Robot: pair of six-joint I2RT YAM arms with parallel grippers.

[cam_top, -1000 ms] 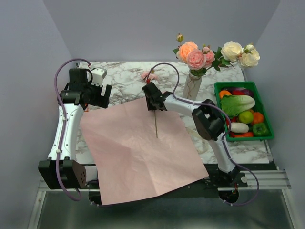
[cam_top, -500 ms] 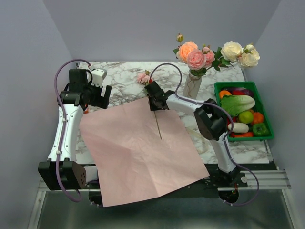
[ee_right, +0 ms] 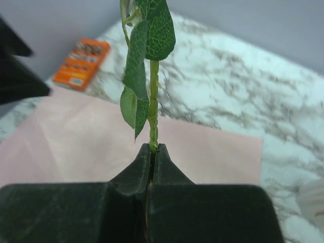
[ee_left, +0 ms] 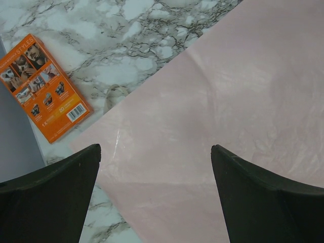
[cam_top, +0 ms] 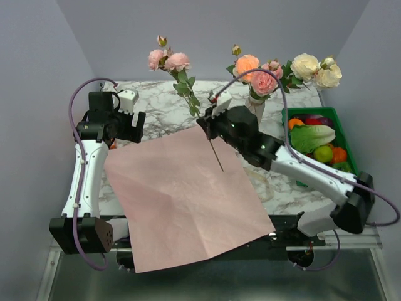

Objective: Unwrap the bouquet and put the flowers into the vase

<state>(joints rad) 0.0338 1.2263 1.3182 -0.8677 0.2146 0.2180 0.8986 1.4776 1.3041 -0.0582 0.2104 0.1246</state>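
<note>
**A:** From above, what is your right arm doing?

**B:** My right gripper (cam_top: 208,127) is clenched on a rose's stem (cam_top: 216,158). The blooms (cam_top: 169,60) stand high above its tips, leaning toward my left arm's side. The bare stem end hangs below it over the paper (cam_top: 182,200), which lies flat underneath. The vase (cam_top: 256,105) is just to its right, partly hidden by my wrist, with other flowers (cam_top: 260,75) in it.

**A:** And the left arm?

**B:** My left gripper (cam_top: 135,127) hangs spread wide and holds nothing. It is well apart from the right one, by the paper's far corner.

**A:** What does its own camera show?

**B:** Both fingers (ee_left: 55,202) stand far apart with nothing between them. The paper's edge runs right below them. Ahead are the marble table (ee_left: 126,30) and, to the left, an orange box (ee_left: 45,86).

**A:** And the right wrist view?

**B:** The jaws are pinched tight on the green stem, and the leaves (ee_right: 149,45) rise straight out from the tips. Paper and table lie beyond them. The vase is partly in this view, at the right edge.

**A:** Which step is this?

**B:** I judge the unwrapping done, and this is a rose on its way to the vase. No other flower shows on the paper, so it may be the last. Next I should swing the gripper to its right and tip the rose until the stem end points down. Then I thread it in among the other stems without nudging the vase, and let go.
</note>
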